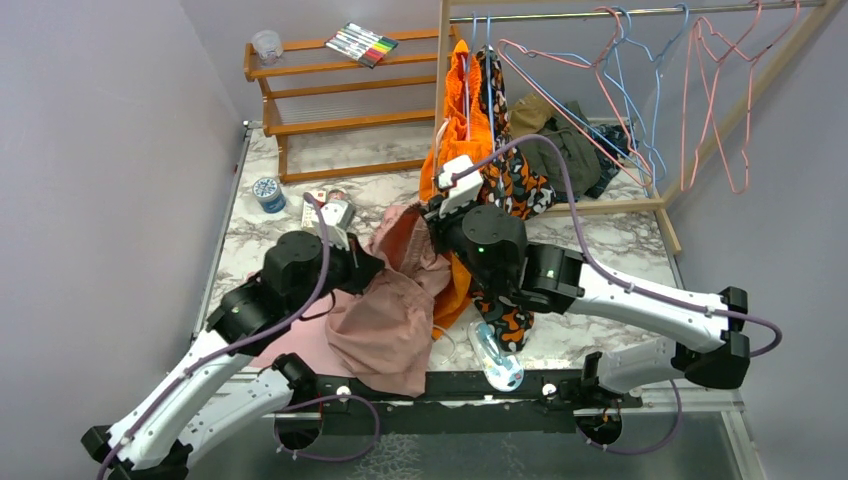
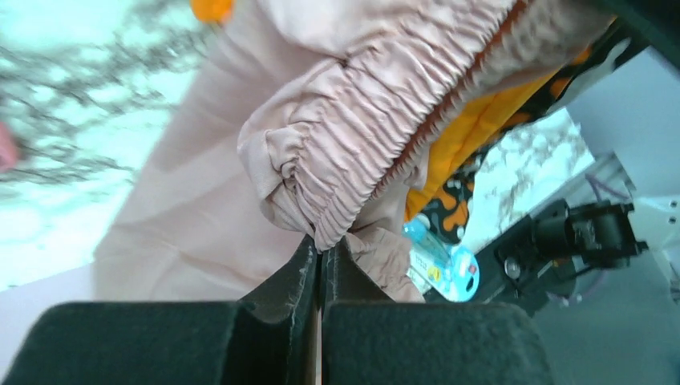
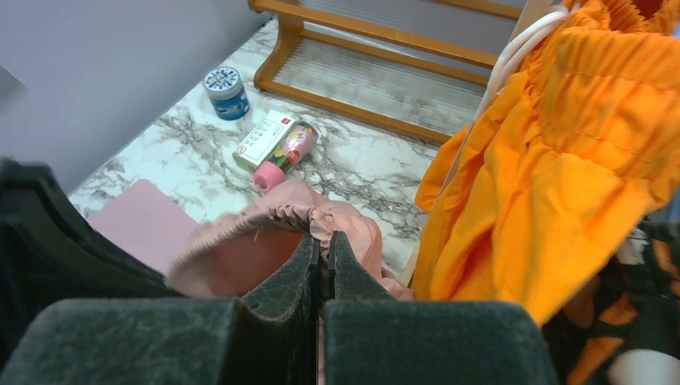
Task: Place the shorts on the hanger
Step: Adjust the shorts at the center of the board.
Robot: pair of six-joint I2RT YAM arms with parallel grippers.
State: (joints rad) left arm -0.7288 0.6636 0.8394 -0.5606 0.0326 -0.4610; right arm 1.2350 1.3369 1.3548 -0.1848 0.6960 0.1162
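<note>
Remotely, I see both grippers clamped on the shorts at mid-table. The left gripper is closed, with the gathered waistband pinched at its fingertips. The right gripper is closed too, biting the waistband's edge. The dusty-pink fabric sags between the two arms, and its lower hem spills over the table's near edge onto the black base bar.

An orange garment hangs just beside the right gripper, touching the shorts in the top view. A camouflage garment hangs behind the orange one. A clear bottle lies at the near edge between the arms. Pink wire hangers hang on the rail at the back right, well apart from the shorts. Bare marble shows right of the right arm. A blue-lidded jar and a small box sit near the wooden rack at the back left.
</note>
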